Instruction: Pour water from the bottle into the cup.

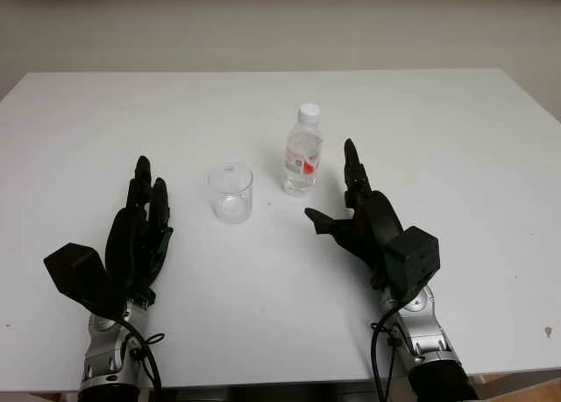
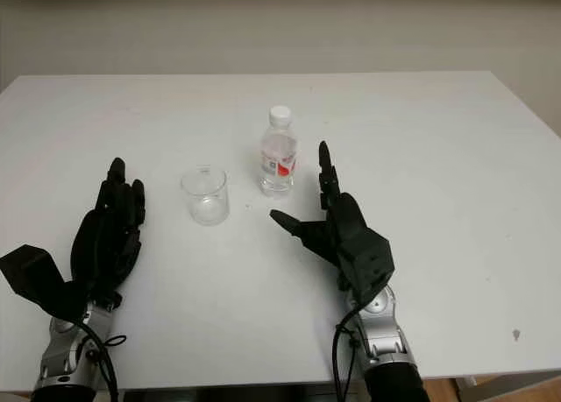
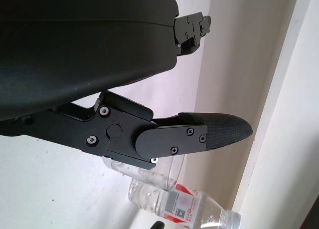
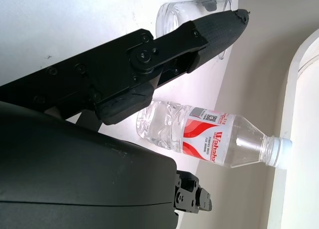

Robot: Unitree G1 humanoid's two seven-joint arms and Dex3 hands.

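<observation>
Watching the start: nothing is poured yet, and neither hand has hold of anything.
Bottle: the bottle [image 1: 302, 152] stands upright near the middle of the white table [image 1: 456, 139], its white cap [image 1: 308, 113] on, water showing through the clear plastic, red label facing the robot.
Cup: the cup [image 1: 230, 193], clear and apparently empty, stands just beside the bottle on its left, a little nearer the robot, not touching it.
Right hand: the right hand [image 1: 359, 214] is released and holds nothing; it sits just beside the bottle on the right, thumb pointing toward the cup side.
Left hand: the left hand [image 1: 140, 231] is open too, parked well left of the cup.
Risk, knock-over: a light, tall bottle; if a finger bumps it before the grip closes, I'd expect it to tip toward the cup.
Risk, cap: the cap looks on, so tilting now would likely pour nothing.
Risk, squeeze: thin plastic may buckle under a hard grip.
Risk, aim: the cup's mouth is small and it's light, so a nudge from the bottle neck could slide it.
</observation>
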